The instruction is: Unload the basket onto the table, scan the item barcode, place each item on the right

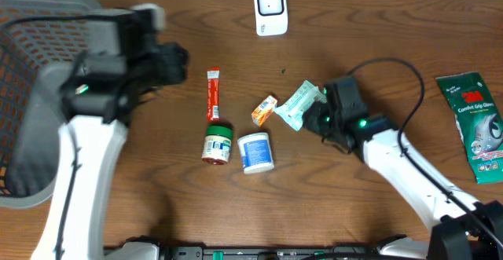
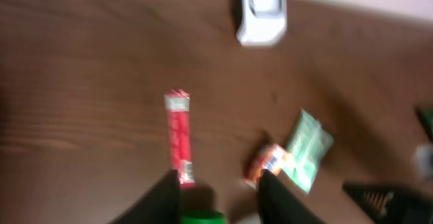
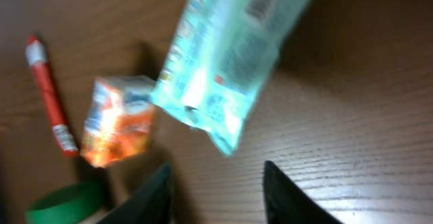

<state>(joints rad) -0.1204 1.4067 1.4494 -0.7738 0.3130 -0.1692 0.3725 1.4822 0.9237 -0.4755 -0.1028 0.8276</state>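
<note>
The right gripper [image 3: 216, 168] hung just short of the pale green plastic pouch [image 3: 223, 68] lying beside a small orange packet [image 3: 118, 119], jaws apart and empty; the left gripper [image 2: 218, 176], also open and empty, hung well off to the left. Best, I thought, to pinch an edge, leaving its barcode [image 3: 260, 4] uncovered

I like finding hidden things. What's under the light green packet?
Brown table and its shadow show around the light green packet. The small orange packet sits by its corner. Anything directly beneath is covered by the packet.
</note>
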